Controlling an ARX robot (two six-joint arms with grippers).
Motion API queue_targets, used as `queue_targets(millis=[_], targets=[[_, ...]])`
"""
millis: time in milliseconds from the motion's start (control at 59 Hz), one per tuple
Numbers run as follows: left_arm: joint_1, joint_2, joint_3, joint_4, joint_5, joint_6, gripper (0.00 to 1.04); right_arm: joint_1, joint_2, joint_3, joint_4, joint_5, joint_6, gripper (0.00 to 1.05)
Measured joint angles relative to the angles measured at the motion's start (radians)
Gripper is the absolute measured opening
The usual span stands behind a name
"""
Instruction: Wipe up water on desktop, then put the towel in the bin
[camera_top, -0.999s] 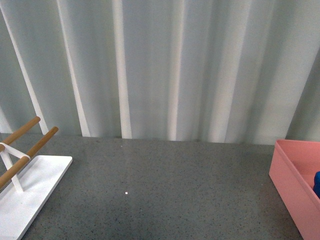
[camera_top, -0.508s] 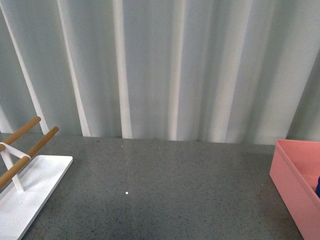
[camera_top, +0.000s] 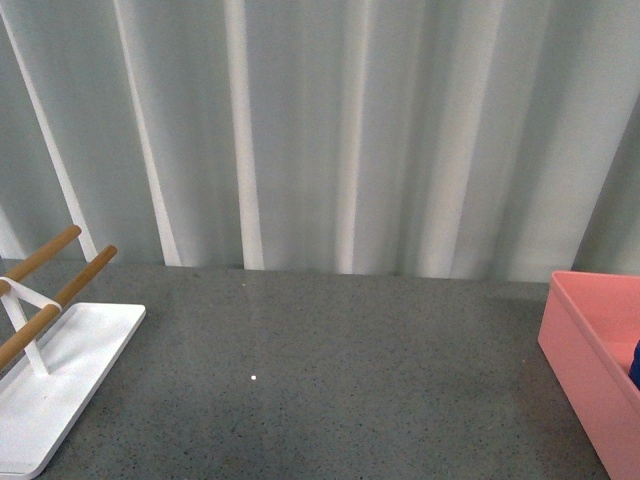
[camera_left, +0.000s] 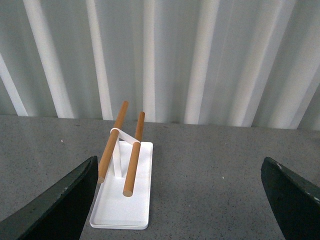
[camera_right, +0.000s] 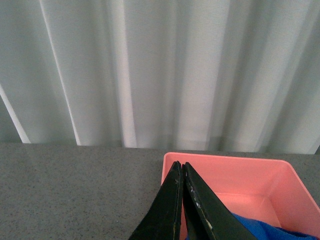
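Note:
The dark grey speckled desktop (camera_top: 340, 400) fills the front view, where neither gripper shows. At its right edge stands the pink bin (camera_top: 585, 365), with a sliver of the blue towel (camera_top: 635, 366) inside. In the right wrist view my right gripper (camera_right: 180, 170) is shut with nothing between its black fingers, hovering over the near wall of the bin (camera_right: 235, 172). The towel (camera_right: 265, 231) lies in the bin's bottom, partly behind the fingers. My left gripper (camera_left: 177, 200) is open and empty above the desktop (camera_left: 210, 185), its dark fingers (camera_left: 60, 205) at the picture's two sides.
A white rack with wooden rods (camera_top: 55, 370) stands at the desktop's left; in the left wrist view the rack (camera_left: 122, 200) lies just inside the left finger. A pale curtain (camera_top: 330, 130) closes off the back. A tiny white speck (camera_top: 253, 378) sits mid-desktop.
The scene in the front view has shifted slightly upward. The rack and bin keep their places on the desktop.

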Motion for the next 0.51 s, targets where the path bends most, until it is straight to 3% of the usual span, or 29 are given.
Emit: queue_targets(millis=[119, 508], targets=[[0.0, 0.0, 0.0, 0.0, 0.0, 0.0, 0.98, 0.063, -0.102, -0.067, -0.039, 0.051, 0.0, 0.03], [0.0, 0.0, 0.0, 0.0, 0.0, 0.0, 0.98, 0.064, -0.333, -0.192, -0.145, 0.058, 0.0, 0.03]])
